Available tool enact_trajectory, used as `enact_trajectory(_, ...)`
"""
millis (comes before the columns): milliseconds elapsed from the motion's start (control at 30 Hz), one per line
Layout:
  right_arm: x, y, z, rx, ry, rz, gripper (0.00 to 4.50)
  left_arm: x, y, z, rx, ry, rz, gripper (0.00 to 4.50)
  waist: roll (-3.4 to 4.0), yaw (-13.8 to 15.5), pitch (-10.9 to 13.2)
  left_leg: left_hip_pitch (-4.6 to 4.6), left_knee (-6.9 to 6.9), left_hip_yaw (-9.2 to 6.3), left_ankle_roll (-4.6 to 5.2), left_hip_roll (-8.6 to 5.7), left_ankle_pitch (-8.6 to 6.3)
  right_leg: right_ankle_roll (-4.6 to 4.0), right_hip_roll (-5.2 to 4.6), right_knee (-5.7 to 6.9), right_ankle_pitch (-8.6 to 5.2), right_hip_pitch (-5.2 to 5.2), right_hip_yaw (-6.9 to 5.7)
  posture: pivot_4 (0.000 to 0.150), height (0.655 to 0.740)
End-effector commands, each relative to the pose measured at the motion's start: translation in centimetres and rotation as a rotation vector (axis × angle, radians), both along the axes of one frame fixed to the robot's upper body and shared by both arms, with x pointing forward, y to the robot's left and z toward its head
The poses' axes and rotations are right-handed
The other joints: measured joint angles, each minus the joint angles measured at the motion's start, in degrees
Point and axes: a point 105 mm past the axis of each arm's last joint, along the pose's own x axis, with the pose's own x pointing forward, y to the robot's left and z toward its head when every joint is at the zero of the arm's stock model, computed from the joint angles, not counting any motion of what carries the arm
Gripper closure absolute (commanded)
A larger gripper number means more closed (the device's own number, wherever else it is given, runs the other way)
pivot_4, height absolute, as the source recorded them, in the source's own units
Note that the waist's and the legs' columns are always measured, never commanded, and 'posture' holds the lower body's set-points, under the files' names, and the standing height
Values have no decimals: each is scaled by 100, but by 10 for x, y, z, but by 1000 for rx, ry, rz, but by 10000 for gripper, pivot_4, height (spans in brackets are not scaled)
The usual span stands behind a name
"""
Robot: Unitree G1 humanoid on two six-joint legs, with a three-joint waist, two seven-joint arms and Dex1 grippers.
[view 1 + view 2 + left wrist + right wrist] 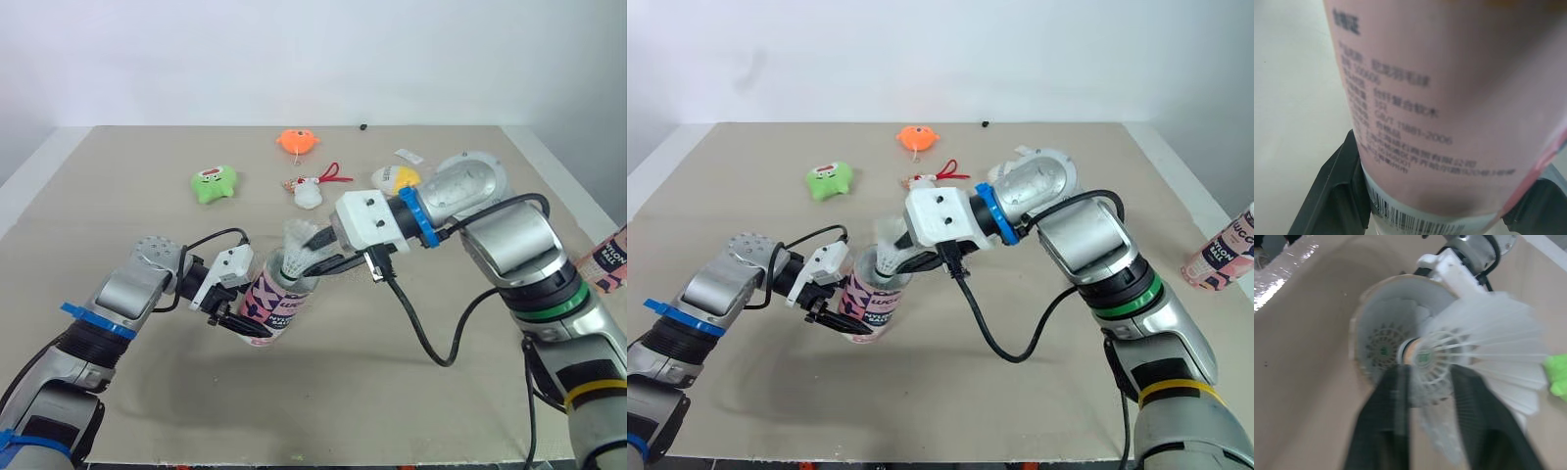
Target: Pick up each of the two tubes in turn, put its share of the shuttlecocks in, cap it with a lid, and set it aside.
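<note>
The left gripper (238, 323) squeezes the tilted tube (272, 305) over the table (118, 206), the right gripper (1427, 377) pinches a shuttlecock (1474, 345) at its open end, and a crooked push could bend feathers or knock the tube loose.

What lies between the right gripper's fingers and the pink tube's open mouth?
A white shuttlecock, held by the right gripper, at the mouth of the pink tube; the right wrist view shows it.
</note>
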Motion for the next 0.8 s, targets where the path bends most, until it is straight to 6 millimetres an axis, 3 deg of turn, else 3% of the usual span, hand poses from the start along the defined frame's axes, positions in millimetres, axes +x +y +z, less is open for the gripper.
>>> enact_trajectory(33, -12, -8, 28, 64, 34, 54, 22913, 0, 4, -11, 37, 19, 34, 17458, -1, 6, 0, -1, 0, -5, 0, 0, 0, -3, 0, 0, -1, 2, -6, 1500, 7323)
enact_trajectory(367, -26, -70, 70, 305, 156, -83, 22913, 0, 2, -11, 35, 21, 31, 17458, 0, 46, 3, -4, -5, -34, 0, 2, 0, -33, -7, -1, -6, 7, -48, 1500, 7323)
enact_trajectory(500, -29, -70, 62, 359, 172, -145, 22913, -1, 3, -12, 38, 28, 29, 17458, 8, 44, 4, -2, -6, -34, 0, 5, 0, -37, -4, 2, -6, 7, -50, 1500, 7323)
enact_trajectory(567, -26, -60, 52, 356, 193, -172, 22913, -1, 2, -13, 38, 30, 25, 17458, 10, 44, 6, -1, -6, -32, 0, 4, 0, -11, -4, 3, -20, 6, -48, 1500, 7323)
enact_trajectory(600, -25, -55, 45, 349, 201, -177, 27911, 0, 1, -12, 38, 30, 23, 17458, 10, 43, 5, -1, -6, -33, 0, 4, 0, -8, -3, 3, -21, 6, -48, 1500, 7323)
enact_trajectory(633, -25, -49, 38, 333, 217, -176, 29935, 0, 1, -12, 38, 29, 21, 17458, 10, 43, 6, 0, -5, -32, 0, 5, 0, -7, -3, 3, -20, 7, -47, 1500, 7323)
enact_trajectory(733, -23, -36, 26, 306, 248, -147, 44259, 2, 0, -11, 38, 27, 17, 17458, 10, 46, 6, -3, -2, -32, 0, 4, 0, -6, -4, 3, -19, 7, -48, 1500, 7323)
enact_trajectory(800, -17, -26, 19, 274, 256, -126, 44259, 2, 0, -11, 37, 25, 16, 17458, 10, 45, 7, -5, -1, -32, 0, 1, 0, -6, -5, 3, -19, 6, -46, 1500, 7323)
